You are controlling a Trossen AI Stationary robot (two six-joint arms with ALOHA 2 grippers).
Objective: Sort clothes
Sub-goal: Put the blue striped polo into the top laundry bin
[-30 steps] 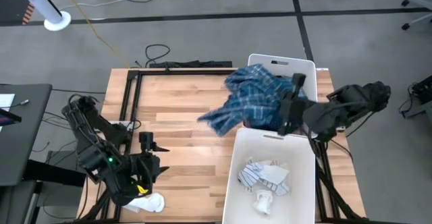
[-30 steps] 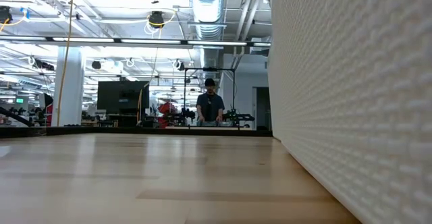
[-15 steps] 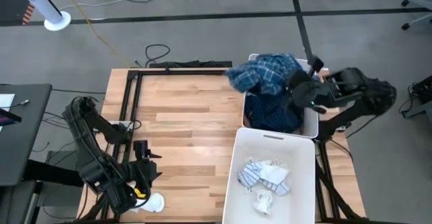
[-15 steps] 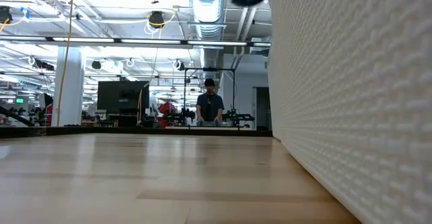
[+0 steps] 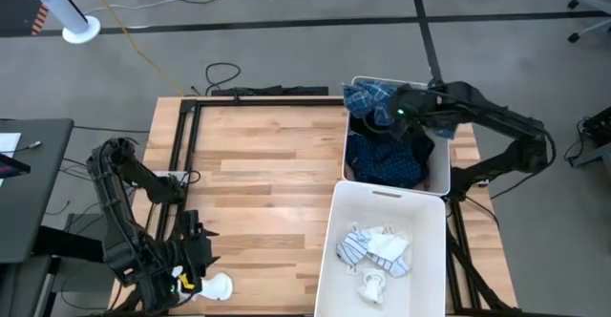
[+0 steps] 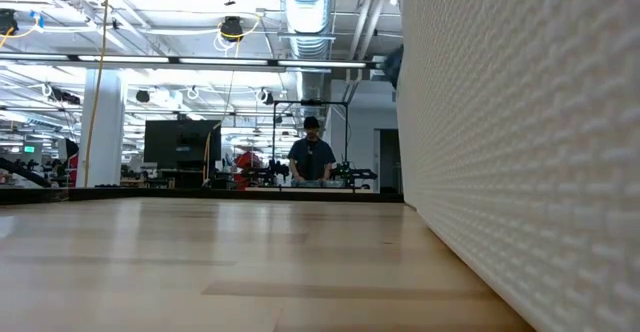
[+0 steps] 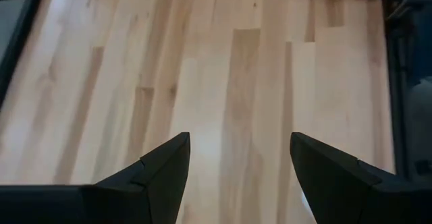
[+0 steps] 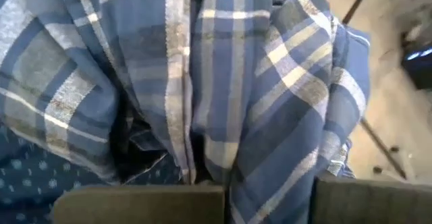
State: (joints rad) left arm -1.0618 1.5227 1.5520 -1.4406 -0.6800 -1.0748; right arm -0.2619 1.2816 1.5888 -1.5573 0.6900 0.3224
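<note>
The right gripper [image 5: 387,110] is seen reaching over the far white bin [image 5: 441,169], where the blue plaid shirt [image 5: 368,97] is clamped between its fingers [image 8: 142,207] and bunched against the bin's back corner. In the right wrist view the plaid cloth [image 8: 223,82] fills the frame, pinched at the fingertips, with a navy dotted piece [image 8: 40,177] showing beneath it. Dark clothes [image 5: 387,159] are piled in the same bin. In the near white bin [image 5: 329,260], white and grey-striped socks [image 5: 377,250] are gathered.

The left gripper [image 5: 191,260] is held well above the table's [image 5: 258,164] near left corner, its fingers [image 7: 162,166] spread apart with only bare wood between them. A white sock [image 5: 212,286] lies just beside it at the table's edge.

In the low view, a person [image 6: 312,157] is seen standing in the room beyond the table.
</note>
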